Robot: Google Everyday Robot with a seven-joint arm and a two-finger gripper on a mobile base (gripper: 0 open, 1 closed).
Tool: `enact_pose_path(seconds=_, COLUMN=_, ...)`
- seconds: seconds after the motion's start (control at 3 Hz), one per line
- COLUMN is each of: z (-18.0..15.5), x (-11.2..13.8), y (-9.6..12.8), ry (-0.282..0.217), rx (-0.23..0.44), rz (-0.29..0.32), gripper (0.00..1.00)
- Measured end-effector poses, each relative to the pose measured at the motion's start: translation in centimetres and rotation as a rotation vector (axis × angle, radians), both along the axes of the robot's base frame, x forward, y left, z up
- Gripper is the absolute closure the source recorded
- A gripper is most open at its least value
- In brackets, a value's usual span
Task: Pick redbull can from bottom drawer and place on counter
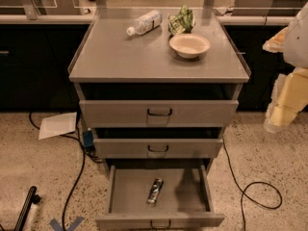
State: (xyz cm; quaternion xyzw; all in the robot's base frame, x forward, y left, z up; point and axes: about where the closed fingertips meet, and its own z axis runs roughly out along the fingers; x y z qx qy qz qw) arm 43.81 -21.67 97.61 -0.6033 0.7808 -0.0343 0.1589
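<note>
The redbull can [155, 191] lies on its side in the middle of the bottom drawer [127, 191], which is pulled out towards me. The two drawers above it are pushed in further. The counter [120, 57] is the flat grey top of the cabinet. My gripper [277, 115] hangs at the right edge of the view, beside the cabinet above the height of the top drawer. It is well above and to the right of the can and holds nothing that I can see.
On the counter lie a clear plastic bottle [143, 23], a crumpled green bag [181, 19] and a pale bowl [189, 45]. A white paper [57, 125] and black cables [257, 196] lie on the speckled floor. Dark cabinets stand behind.
</note>
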Motion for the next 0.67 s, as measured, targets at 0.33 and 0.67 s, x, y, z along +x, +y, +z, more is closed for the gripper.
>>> enact_pose_path(seconds=0.33, z=0.0, x=0.0, y=0.0, ry=0.0, rx=0.0, rz=0.0, gripper=0.0)
enact_pose_path(seconds=0.67, z=-0.04, x=0.12, y=0.04, ry=-0.035, rx=0.035, rz=-0.038, gripper=0.0)
